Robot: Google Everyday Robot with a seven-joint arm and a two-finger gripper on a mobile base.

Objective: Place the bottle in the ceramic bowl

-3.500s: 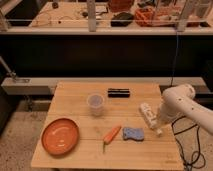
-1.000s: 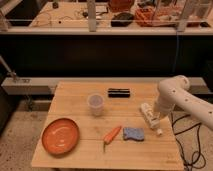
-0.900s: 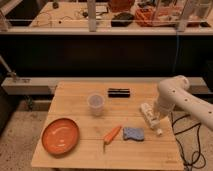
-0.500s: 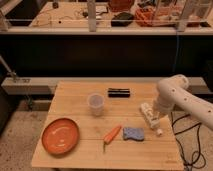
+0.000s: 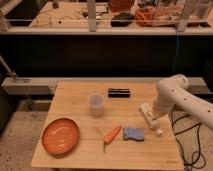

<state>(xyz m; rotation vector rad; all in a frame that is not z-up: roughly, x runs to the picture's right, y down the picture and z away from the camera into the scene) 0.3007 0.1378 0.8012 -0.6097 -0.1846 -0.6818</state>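
We see the bottle [image 5: 150,116] lying on its side near the right edge of the wooden table [image 5: 80,155], its small white cap pointing toward the near right corner. The gripper [image 5: 151,118] sits low over the bottle's middle, at the end of the white arm [image 5: 181,96] that reaches in from the right. We cannot tell whether its fingers are apart, together or clamped on the bottle; the wrist hides them, and we cannot say if the bottle is gripped yet.

The ceramic bowl [image 5: 60,135] rests at the near left corner, well apart from the bottle. Between them lie a blue sponge [image 5: 133,133], just beside the bottle's cap end, and a carrot [image 5: 111,135]. A translucent plastic cup [image 5: 96,103] stands upright further back, and a black rectangular object [image 5: 119,92] lies behind it.

We judge the bottle to be light and fairly stiff, with a smooth plastic skin that could slip or roll under the pads. Taking it across the body, near the middle and not at the tapering cap end, looks the safest hold to us, with the jaws squeezing across its width. Being slim and round, it may twist out if pinched off-centre. The carry to the bowl likely needs enough lift to pass over the sponge and the carrot.
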